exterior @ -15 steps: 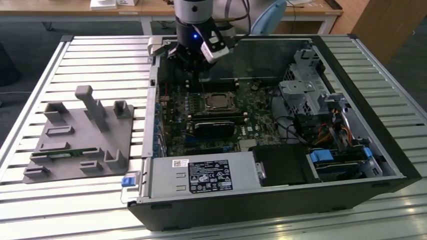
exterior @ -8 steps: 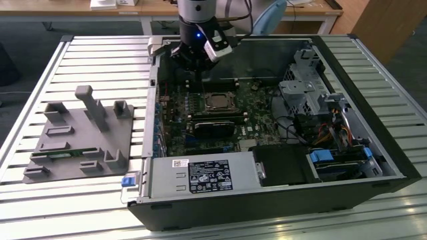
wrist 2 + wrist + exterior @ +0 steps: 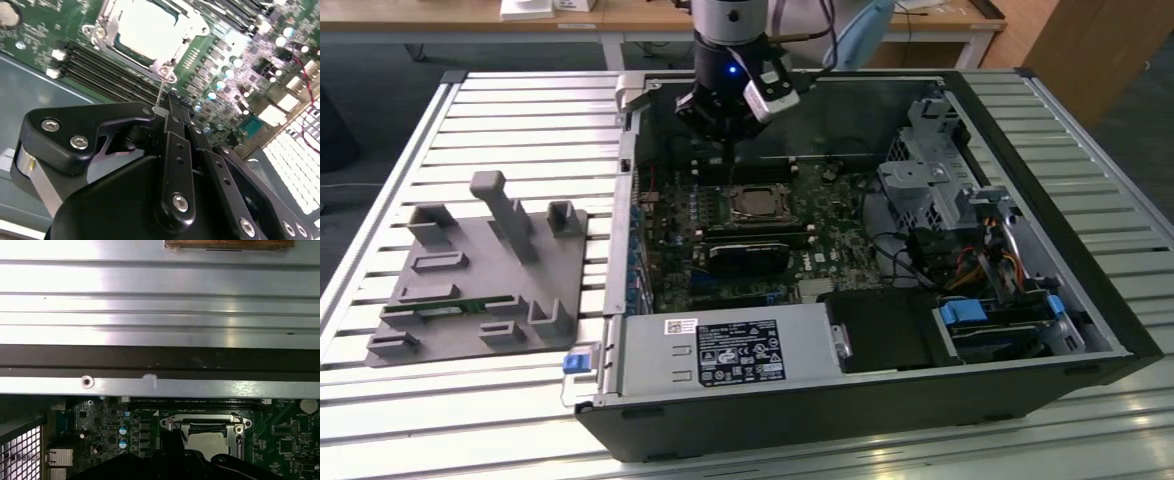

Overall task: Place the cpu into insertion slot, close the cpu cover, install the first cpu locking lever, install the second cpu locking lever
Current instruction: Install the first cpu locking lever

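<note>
Cpu (image 3: 145, 25), silvery top up, sits in the insertion slot (image 3: 734, 205) on the green board (image 3: 40, 30) inside the open computer case (image 3: 854, 420), which lies on the slatted desk (image 3: 400, 130). The cpu cover (image 3: 170, 424) lies flat around it. The tool (image 3: 172, 107) hovers just beside the slot, fingers clenched together. A thin lever wire (image 3: 159, 92) runs from the socket corner to its tips.

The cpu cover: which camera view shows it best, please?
The second wrist view: the cpu cover is close and large there, its frame lying around the cpu. In the exterior view it is small and far. In the first wrist view the pincer hides its near part.
</note>
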`<move>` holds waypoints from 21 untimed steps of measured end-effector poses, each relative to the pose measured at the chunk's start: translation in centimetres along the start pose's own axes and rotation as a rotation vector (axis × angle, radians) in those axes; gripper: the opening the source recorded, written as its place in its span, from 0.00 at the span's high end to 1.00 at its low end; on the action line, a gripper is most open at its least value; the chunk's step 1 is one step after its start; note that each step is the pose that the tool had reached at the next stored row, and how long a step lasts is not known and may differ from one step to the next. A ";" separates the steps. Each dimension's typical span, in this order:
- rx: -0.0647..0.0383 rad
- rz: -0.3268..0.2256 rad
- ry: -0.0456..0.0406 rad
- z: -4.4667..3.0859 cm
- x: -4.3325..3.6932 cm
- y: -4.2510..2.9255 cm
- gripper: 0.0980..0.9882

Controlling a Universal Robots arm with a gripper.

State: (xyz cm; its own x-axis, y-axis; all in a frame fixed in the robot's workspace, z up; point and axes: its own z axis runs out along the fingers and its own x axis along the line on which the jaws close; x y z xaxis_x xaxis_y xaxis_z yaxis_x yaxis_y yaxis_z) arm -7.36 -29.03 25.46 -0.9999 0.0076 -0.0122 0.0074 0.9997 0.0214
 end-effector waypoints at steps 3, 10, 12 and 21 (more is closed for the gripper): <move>0.000 0.000 0.0000 0.01 -0.69 0.01 0.98; -0.041 0.001 0.0004 0.05 -0.81 -0.03 0.98; -0.042 0.001 0.0002 0.10 -0.92 -0.03 0.98; -0.045 -0.017 0.0011 1.15 -1.29 -0.07 0.98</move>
State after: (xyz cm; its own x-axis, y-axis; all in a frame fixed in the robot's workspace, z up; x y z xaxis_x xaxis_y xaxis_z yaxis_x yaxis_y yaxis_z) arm -6.06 -29.08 24.32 -0.9999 -0.0093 -0.0118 -0.0101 0.9978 0.0662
